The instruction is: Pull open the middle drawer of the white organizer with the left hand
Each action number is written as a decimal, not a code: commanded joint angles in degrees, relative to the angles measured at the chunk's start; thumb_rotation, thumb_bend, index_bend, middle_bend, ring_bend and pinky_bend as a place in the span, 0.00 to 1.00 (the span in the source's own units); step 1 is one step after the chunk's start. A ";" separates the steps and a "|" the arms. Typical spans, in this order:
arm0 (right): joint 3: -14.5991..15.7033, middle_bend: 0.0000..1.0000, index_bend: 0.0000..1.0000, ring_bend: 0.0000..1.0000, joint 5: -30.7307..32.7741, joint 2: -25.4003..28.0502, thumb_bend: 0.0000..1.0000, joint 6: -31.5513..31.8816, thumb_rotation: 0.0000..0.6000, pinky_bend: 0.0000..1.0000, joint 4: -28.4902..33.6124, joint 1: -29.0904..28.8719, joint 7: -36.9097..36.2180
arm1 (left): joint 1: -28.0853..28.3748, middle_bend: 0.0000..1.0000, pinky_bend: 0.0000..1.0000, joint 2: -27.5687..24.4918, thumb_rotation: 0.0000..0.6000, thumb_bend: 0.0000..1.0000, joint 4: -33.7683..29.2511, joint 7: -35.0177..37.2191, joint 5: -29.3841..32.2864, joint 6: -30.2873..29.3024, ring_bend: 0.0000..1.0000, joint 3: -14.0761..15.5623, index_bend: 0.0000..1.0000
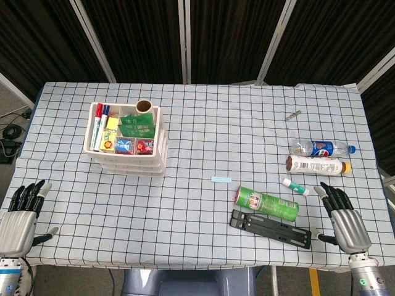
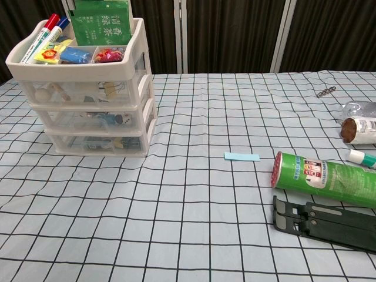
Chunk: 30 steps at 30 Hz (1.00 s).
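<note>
Your left hand (image 1: 21,219) lies open and empty, well short of the organizer (image 2: 88,88) ahead to its right; hook the middle drawer (image 2: 88,119) by its front lip, since it's light, slippery plastic.

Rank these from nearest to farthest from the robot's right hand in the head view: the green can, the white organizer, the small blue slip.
From the right hand:
1. Green can, lying just to its left.
2. Blue slip, mid-table.
3. White organizer, far left side.
</note>
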<state>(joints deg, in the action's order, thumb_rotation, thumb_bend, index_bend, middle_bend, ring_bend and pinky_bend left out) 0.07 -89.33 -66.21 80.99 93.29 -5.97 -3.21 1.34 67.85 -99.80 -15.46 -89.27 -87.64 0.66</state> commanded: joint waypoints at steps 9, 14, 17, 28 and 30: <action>-0.06 0.00 0.03 0.00 -0.24 0.32 0.11 0.19 1.00 0.00 0.17 -0.03 -0.57 | 0.28 0.00 0.00 0.36 1.00 0.05 0.05 -0.56 0.12 0.56 0.00 -0.01 0.00; 0.02 0.00 0.03 0.00 -0.28 0.32 0.11 0.23 1.00 0.00 0.38 0.03 -0.32 | 0.43 0.00 0.00 0.65 1.00 0.05 0.22 -0.92 0.32 0.98 0.00 0.03 0.00; 0.04 0.00 0.03 0.00 -0.40 0.41 0.11 0.44 1.00 0.00 0.49 0.12 -0.42 | 0.51 0.00 0.01 0.82 1.00 0.07 0.02 -0.93 0.04 0.95 0.01 0.07 0.00; 0.07 0.00 0.03 0.00 -0.23 0.85 0.11 0.44 1.00 0.00 0.92 0.24 -0.99 | 2.02 0.79 0.74 5.40 1.00 0.66 1.30 7.40 -0.89 0.77 0.81 -1.68 0.00; 0.03 0.00 0.03 0.00 -0.14 0.91 0.11 0.46 1.00 0.00 0.99 0.26 -1.06 | 2.98 0.79 0.75 6.01 1.00 0.70 1.16 10.00 -0.85 2.18 0.82 -1.86 0.00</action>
<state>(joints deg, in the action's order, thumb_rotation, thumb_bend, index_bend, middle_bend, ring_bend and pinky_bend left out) 0.10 -89.47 -65.31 81.45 94.27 -5.72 -4.27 3.30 72.81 -98.91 -7.64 -90.02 -86.73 -0.79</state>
